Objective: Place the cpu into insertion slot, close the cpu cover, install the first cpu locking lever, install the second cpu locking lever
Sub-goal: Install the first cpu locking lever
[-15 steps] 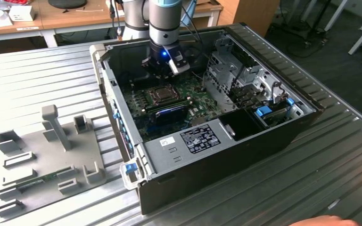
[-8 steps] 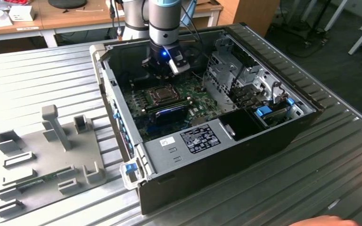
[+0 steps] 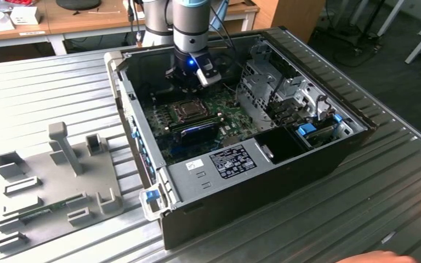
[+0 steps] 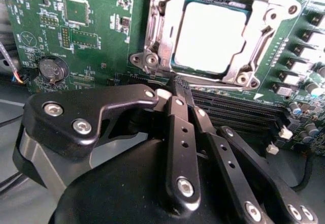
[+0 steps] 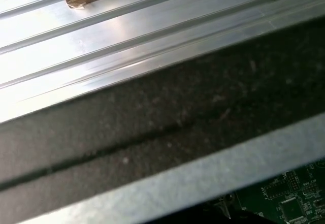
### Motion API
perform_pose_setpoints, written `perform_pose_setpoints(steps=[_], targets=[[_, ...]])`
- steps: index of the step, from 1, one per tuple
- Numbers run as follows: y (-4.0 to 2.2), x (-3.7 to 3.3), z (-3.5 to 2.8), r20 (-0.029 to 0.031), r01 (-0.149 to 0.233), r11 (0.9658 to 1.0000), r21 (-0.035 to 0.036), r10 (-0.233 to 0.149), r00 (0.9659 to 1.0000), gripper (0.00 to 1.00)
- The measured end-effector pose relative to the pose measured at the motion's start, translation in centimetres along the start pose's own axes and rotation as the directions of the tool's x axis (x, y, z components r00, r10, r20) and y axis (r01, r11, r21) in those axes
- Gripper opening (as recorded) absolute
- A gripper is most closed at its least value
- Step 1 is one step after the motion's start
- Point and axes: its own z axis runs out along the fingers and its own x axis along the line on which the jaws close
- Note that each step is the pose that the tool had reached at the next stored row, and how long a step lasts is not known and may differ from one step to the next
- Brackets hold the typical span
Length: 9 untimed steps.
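In the exterior view my gripper (image 3: 193, 82) hangs inside the open computer case, just above the insertion slot (image 3: 189, 110) on the green circuit board (image 3: 229, 118). The second wrist view shows the cpu (image 4: 210, 36), a pale grey square, lying in the insertion slot (image 4: 152, 60). The silver cpu cover (image 4: 158, 23) lies flat around it as a frame. My gripper (image 4: 179, 88) is shut, its black fingers (image 4: 177, 132) pressed together, with the tips close to the socket's edge beside the memory slots. Nothing shows between them.
The black case wall (image 5: 152, 117) and ribbed metal table (image 5: 127, 36) run close by. A drive cage (image 3: 269, 87) stands on the exterior view's right of the board. Long black memory slots (image 4: 238, 112) and a coin battery (image 4: 53, 69) flank the socket. A grey fixture plate (image 3: 57, 181) lies beside the case.
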Motion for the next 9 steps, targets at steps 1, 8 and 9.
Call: perform_pose_setpoints(steps=[1,8,9], targets=[[0.0,0.0,0.0,0.0001,0.0,1.0,0.0001,0.0,1.0,0.11],[0.02,0.08,-0.04,0.0005,-0.002,1.0,0.0003,0.002,1.0,0.11],[0.03,0.12,-0.06,0.0006,-0.002,1.0,0.0001,0.002,1.0,0.11]])
